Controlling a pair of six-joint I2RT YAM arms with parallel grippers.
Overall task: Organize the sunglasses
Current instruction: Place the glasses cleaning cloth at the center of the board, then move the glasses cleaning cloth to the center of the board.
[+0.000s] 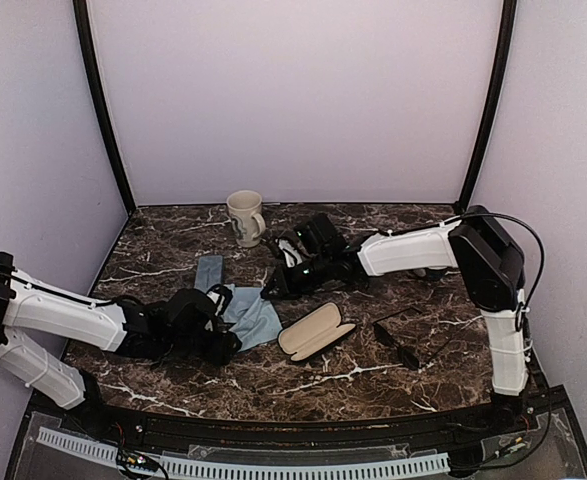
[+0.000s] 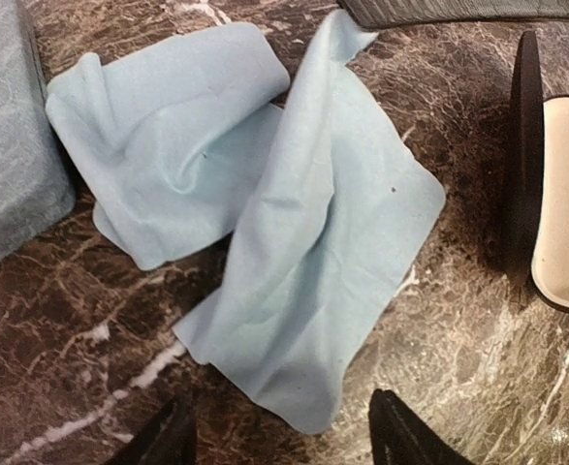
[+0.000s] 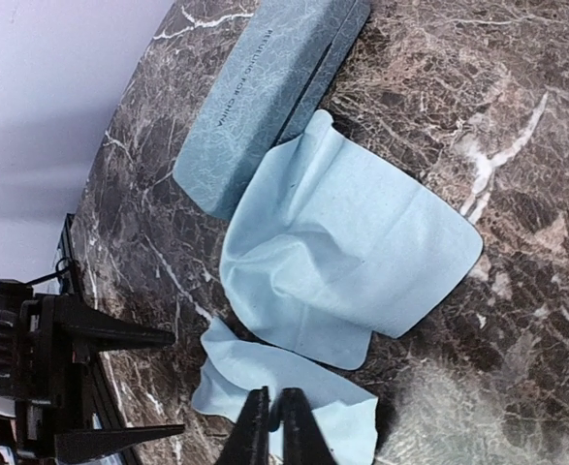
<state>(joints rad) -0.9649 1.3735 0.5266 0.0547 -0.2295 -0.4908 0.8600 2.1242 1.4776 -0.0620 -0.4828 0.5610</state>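
Seeing from above, sunglasses [image 1: 406, 342] seem to lie near the table's [image 1: 163, 262] front-right edge, well apart from the blue cloth [image 1: 253, 312]. Left wrist: left gripper [image 2: 282, 441] gapes wide above it. Right wrist: right gripper [image 3: 274, 426] hovers above it, nearly closed and holding no fabric.

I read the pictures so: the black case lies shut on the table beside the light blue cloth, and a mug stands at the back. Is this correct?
Not quite. The black case lies open, not shut: the top external view shows its pale lining facing up. It does lie beside the light blue cloth, and the mug stands at the back.
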